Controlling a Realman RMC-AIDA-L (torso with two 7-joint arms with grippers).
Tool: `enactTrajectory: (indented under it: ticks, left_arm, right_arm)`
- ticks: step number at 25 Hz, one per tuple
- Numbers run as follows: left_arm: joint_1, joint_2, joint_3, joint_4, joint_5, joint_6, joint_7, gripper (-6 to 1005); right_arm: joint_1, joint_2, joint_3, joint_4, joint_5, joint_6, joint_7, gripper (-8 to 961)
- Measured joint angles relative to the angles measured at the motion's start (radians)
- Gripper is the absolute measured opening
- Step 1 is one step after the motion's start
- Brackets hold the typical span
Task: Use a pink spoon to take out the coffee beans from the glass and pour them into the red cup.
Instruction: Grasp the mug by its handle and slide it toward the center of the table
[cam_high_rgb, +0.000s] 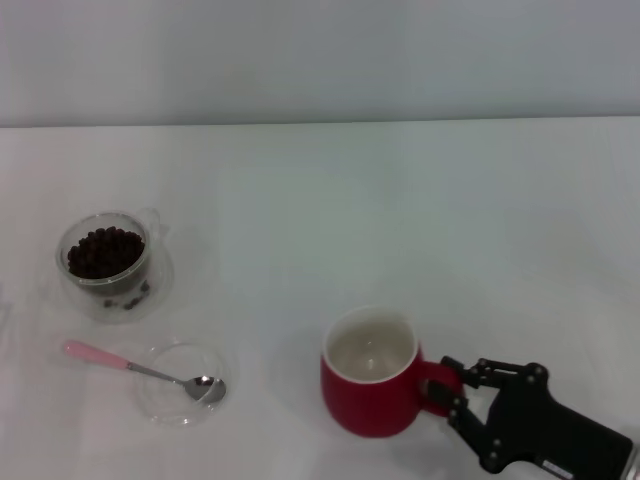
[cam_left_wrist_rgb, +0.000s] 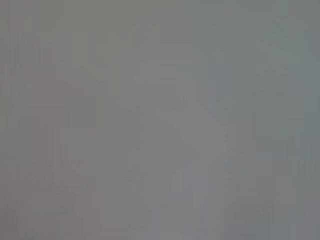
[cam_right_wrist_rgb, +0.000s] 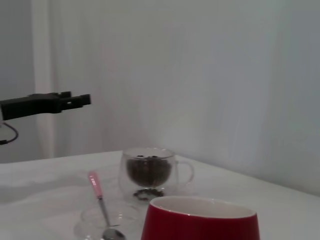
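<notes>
The glass (cam_high_rgb: 105, 255) stands at the table's left with a dark heap of coffee beans (cam_high_rgb: 104, 251) inside; it also shows in the right wrist view, glass (cam_right_wrist_rgb: 150, 172). In front of it the pink spoon (cam_high_rgb: 130, 366) lies with its metal bowl in a shallow clear dish (cam_high_rgb: 180, 385). The red cup (cam_high_rgb: 370, 385) is held upright near the front edge, its white inside bare. My right gripper (cam_high_rgb: 452, 390) is shut on the cup's handle. The left gripper (cam_right_wrist_rgb: 75, 100) hovers high above the table's left side, seen only in the right wrist view.
A few loose beans (cam_high_rgb: 130, 298) lie at the foot of the glass. White table (cam_high_rgb: 400, 220) stretches behind the red cup up to a pale wall. The left wrist view is plain grey.
</notes>
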Motion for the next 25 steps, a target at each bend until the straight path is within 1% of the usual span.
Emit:
enactTrajectory:
  ticks: [9, 17, 25]
  left_arm:
    - [0.012, 0.0, 0.0, 0.0, 0.0, 0.0, 0.0, 888]
    - [0.02, 0.001, -0.001, 0.0, 0.0, 0.001, 0.0, 888]
    - [0.023, 0.002, 0.002, 0.0, 0.0, 0.003, 0.0, 887]
  right_arm:
    - [0.003, 0.002, -0.071, -0.065, 0.0, 0.047, 0.0, 219]
    - [0.007, -0.001, -0.101, -0.065, 0.0, 0.049, -0.008, 223]
    - [0.013, -0.004, -0.104, -0.055, 0.0, 0.071, -0.009, 227]
